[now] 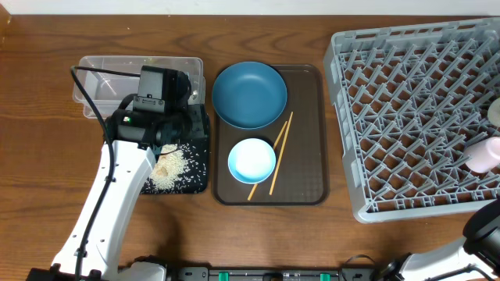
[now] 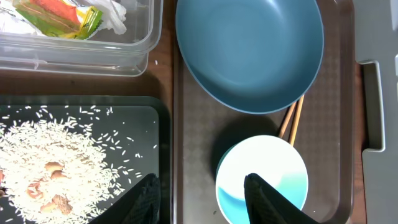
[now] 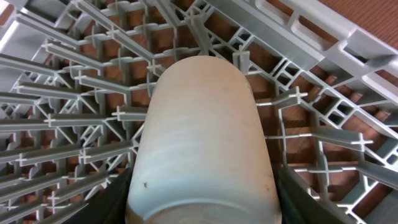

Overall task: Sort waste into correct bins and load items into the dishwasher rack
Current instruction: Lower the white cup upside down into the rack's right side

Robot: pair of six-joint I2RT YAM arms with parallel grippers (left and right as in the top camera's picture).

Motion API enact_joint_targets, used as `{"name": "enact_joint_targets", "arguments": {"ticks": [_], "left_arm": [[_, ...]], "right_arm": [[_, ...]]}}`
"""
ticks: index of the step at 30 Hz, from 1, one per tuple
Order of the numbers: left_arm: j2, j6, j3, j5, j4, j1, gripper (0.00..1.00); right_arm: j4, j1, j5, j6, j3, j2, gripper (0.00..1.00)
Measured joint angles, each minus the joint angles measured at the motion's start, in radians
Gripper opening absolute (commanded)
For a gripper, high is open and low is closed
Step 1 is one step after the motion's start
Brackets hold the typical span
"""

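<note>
In the clear tub (image 1: pixel 90 90): a yellow-green snack wrapper (image 2: pixel 59 15) and crumpled white tissue (image 2: pixel 118 15). On the black tray (image 1: pixel 199 156) just beside it: a heap of loose rice (image 2: pixel 56 155) with a few brownish bits mixed in. On the brown serving tray (image 1: pixel 306 156): one dark-blue plate (image 1: pixel 250 94), one white-and-pale-blue bowl (image 1: pixel 251 160), and two chopsticks (image 1: pixel 277 152) side by side, slanted past the bowl, far ends hidden under the plate's rim. In the grey rack (image 1: pixel 414 117): one pink cup (image 1: pixel 484 152) near the right edge. Left gripper (image 2: pixel 204 198) pointing down, fingers spread and empty, straddling the strip between black tray and bowl. Right gripper (image 3: pixel 205 208) clamped on both sides of one cream cup (image 3: pixel 202 137), close over the rack's pegs; contact with them not discernible. Two bins, two cups, two chopsticks, one plate, one bowl.
</note>
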Motion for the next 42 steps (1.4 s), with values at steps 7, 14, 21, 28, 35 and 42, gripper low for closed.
{"name": "enact_joint_targets", "arguments": {"ticks": [7, 14, 21, 28, 35, 42], "left_arm": [[0.000, 0.000, 0.000, 0.000, -0.002, 0.000, 0.47], [0.000, 0.000, 0.000, 0.000, -0.004, 0.000, 0.47], [0.000, 0.000, 0.000, 0.000, -0.011, 0.000, 0.47], [0.000, 0.000, 0.000, 0.000, -0.011, 0.000, 0.49], [0.000, 0.000, 0.000, 0.000, -0.026, 0.000, 0.49], [0.000, 0.000, 0.000, 0.000, -0.033, 0.000, 0.49]], "right_arm": [[0.034, 0.001, 0.000, 0.000, 0.002, 0.058, 0.62], [0.050, 0.011, -0.058, 0.004, 0.002, 0.068, 0.99], [0.079, 0.012, -0.103, 0.009, 0.002, -0.019, 0.99], [-0.127, 0.029, -0.124, -0.026, 0.029, -0.207, 0.30], [-0.409, 0.136, -0.134, -0.058, -0.021, -0.215, 0.01], [-0.451, 0.278, -0.135, -0.108, -0.249, -0.208, 0.01]]}}
